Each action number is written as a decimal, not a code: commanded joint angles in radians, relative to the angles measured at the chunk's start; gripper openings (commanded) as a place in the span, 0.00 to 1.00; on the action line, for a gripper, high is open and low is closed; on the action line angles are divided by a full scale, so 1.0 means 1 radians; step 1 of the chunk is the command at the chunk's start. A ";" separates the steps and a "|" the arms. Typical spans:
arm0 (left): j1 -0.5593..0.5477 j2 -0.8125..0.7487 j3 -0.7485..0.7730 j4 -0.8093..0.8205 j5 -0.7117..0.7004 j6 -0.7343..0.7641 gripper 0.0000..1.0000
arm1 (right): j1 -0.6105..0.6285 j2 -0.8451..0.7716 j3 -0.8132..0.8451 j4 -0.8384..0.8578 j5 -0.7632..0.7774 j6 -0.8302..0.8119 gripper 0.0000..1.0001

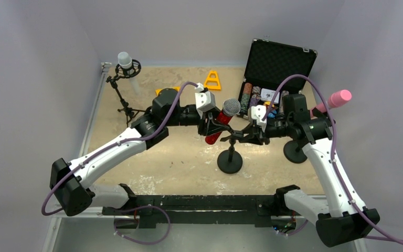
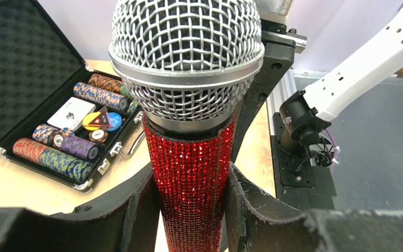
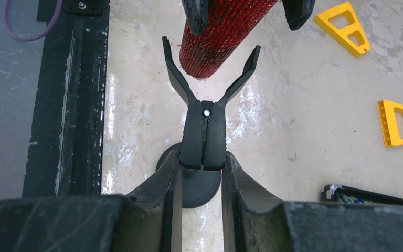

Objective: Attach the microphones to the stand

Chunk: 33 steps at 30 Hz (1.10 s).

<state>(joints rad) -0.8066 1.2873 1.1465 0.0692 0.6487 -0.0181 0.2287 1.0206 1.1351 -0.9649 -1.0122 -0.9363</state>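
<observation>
Our left gripper (image 2: 191, 220) clamps the glittery red microphone with silver mesh head (image 2: 189, 157), its butt end in the mouth of the black plastic stand clip (image 3: 204, 131) (prongs spread), whose handles our right gripper (image 3: 202, 173) pinches together.

A desk stand (image 1: 230, 160) stands mid-table. Its clip (image 3: 204, 131) is pinched between the right gripper's (image 3: 203, 163) fingers. Close beside the clip, the left gripper (image 2: 191, 210) holds a microphone (image 1: 223, 118). A poker chip case (image 1: 278, 65) lies behind to the right, a tripod stand (image 1: 123, 100) behind to the left.

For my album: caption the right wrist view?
Right end effector pinches the stand clip open, facing the glittery red microphone.
</observation>
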 commanded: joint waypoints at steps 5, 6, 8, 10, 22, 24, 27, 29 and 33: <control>-0.019 0.014 -0.003 0.160 0.050 -0.080 0.00 | -0.001 -0.009 0.004 0.051 -0.071 0.040 0.00; -0.027 0.024 0.003 0.165 0.047 -0.082 0.00 | 0.000 -0.006 0.005 0.049 -0.077 0.040 0.00; -0.035 0.048 0.014 0.180 0.042 -0.088 0.00 | -0.001 -0.002 0.003 0.042 -0.092 0.036 0.00; -0.039 0.068 0.011 0.197 0.030 -0.088 0.00 | 0.000 -0.001 0.003 0.032 -0.103 0.027 0.00; -0.068 0.112 -0.071 0.412 -0.045 -0.147 0.00 | -0.001 0.002 -0.029 0.050 -0.119 0.054 0.22; -0.066 0.101 -0.074 0.400 -0.056 -0.142 0.00 | -0.002 -0.008 -0.028 0.048 -0.132 0.056 0.57; -0.066 0.078 -0.084 0.371 -0.072 -0.138 0.18 | -0.005 -0.033 -0.030 0.047 -0.126 0.057 0.80; -0.066 0.061 -0.092 0.353 -0.089 -0.137 0.33 | -0.010 -0.053 -0.037 0.053 -0.125 0.061 0.84; -0.065 0.031 -0.086 0.301 -0.111 -0.138 0.58 | -0.026 -0.077 -0.041 0.063 -0.125 0.072 0.89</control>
<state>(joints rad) -0.8696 1.3705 1.0637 0.3721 0.5835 -0.1551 0.2150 0.9775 1.0988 -0.9306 -1.0966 -0.8791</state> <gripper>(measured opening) 0.488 0.872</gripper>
